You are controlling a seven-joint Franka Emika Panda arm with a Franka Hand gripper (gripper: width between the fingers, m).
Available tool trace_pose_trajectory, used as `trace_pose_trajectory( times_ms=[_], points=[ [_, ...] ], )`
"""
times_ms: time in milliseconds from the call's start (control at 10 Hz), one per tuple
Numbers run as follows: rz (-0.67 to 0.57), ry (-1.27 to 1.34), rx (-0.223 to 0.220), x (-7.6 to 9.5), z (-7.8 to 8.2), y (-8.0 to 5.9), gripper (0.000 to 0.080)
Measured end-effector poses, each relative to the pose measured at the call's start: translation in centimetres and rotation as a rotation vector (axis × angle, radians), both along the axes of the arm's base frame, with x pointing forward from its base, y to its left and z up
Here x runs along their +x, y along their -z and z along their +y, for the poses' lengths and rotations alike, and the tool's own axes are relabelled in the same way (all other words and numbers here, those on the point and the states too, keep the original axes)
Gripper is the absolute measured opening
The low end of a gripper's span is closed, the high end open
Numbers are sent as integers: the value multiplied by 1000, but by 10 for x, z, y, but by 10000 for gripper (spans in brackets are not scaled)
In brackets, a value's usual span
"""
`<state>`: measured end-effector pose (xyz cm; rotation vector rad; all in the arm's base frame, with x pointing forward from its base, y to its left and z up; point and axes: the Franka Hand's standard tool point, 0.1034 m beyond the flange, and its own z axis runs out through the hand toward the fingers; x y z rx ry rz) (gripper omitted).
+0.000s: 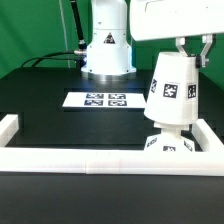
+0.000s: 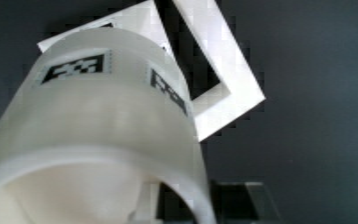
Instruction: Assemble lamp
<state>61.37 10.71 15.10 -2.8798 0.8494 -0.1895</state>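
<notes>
Lamp shade [image 1: 173, 93] being pinched at its upper end by the pincer [image 1: 190, 47], standing on the base block [image 1: 166, 144] near the black counter's [image 1: 60, 120] front rail [image 1: 110, 160], marker board [image 1: 97, 100] lying mid-counter, green curtain [image 1: 30, 30] hanging behind.

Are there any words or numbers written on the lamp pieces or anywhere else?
No words or numbers can be read.
Lamp shade: only black-white square tags, no letters.
Base block: square tags too, too small to read.
Marker board: tag patterns, no words.
</notes>
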Motion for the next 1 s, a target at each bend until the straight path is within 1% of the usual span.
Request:
trace_pose_trajectory(
  times_ms=[400, 500, 600, 700, 800, 900, 1000],
  points=[
    [-1, -1, 0, 1, 2, 0, 45],
    [-4, -1, 0, 1, 2, 0, 252],
    [-7, -1, 0, 2, 3, -1, 252],
    [-11, -1, 0, 3, 3, -2, 433],
    [-19, 0, 0, 5, 3, -3, 570],
    [-23, 0, 0, 6, 3, -4, 570],
    [-24, 0, 0, 6, 3, -4, 676]
  ],
)
